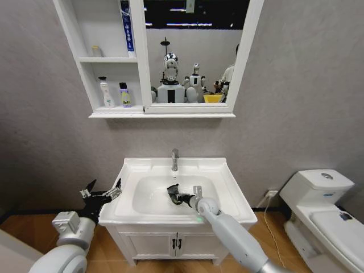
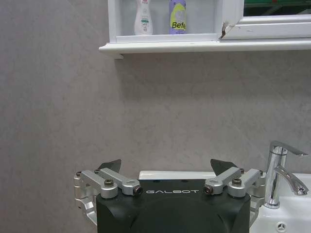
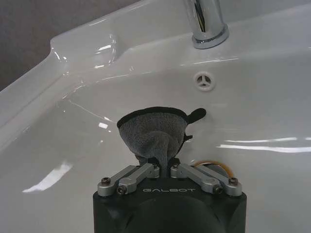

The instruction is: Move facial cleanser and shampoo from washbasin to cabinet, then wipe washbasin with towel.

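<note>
Grey textured wall behind everything, with the white cabinet (image 1: pixel 108 60) up at about 10 o'clock holding a white bottle (image 1: pixel 106 92) and a purple one (image 1: pixel 125 95) on its bottom shelf. Down in the washbasin (image 1: pixel 227 185) bowl, right gripper (image 1: pixel 172 193) is clamped tight on the dark towel (image 3: pixel 153 131), just under the chrome tap (image 1: pixel 175 160). Left gripper (image 1: pixel 101 190) hangs at 9 o'clock off the basin's edge, jaws spread wide, holding nothing.

arms: white-grey shells | wrists: black housing, "GALBOT" lettering | fingers (image 2: pixel 112 165): black tips, silver links, screws
</note>
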